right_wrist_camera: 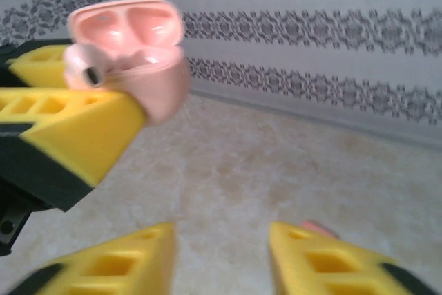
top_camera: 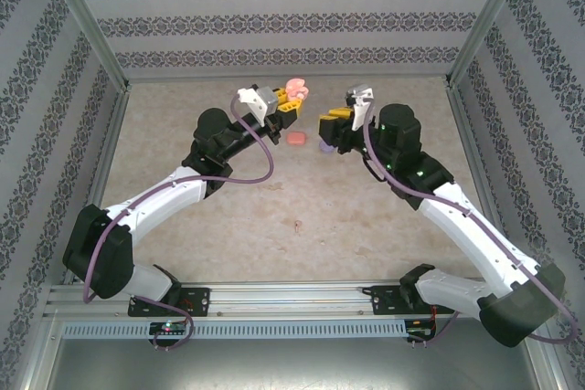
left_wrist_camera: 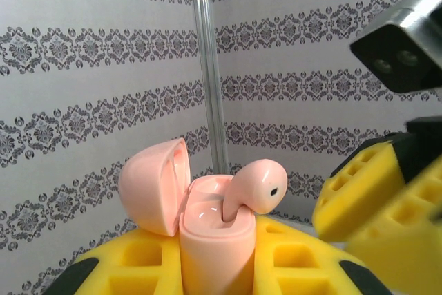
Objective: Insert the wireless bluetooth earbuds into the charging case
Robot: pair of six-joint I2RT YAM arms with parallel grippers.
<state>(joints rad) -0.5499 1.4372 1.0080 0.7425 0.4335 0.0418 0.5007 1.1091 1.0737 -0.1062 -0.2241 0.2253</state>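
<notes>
Pinching the open pink charging case (left_wrist_camera: 210, 243), the left gripper (top_camera: 291, 102) is presenting its half-seated pale pink earbud (left_wrist_camera: 259, 184), stem down, just beside the spread, empty right gripper (right_wrist_camera: 221, 253).

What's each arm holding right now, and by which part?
Left gripper clamps the open pink charging case by its lower body, one pink earbud standing in it. Right gripper holds nothing, jaws apart.

Pink case (left_wrist_camera: 210, 240): upright, lid open, tipped back toward 10 o'clock. Pink earbud (left_wrist_camera: 257, 188): stem down in the well, head above rim, leaning toward 2 o'clock.
</notes>
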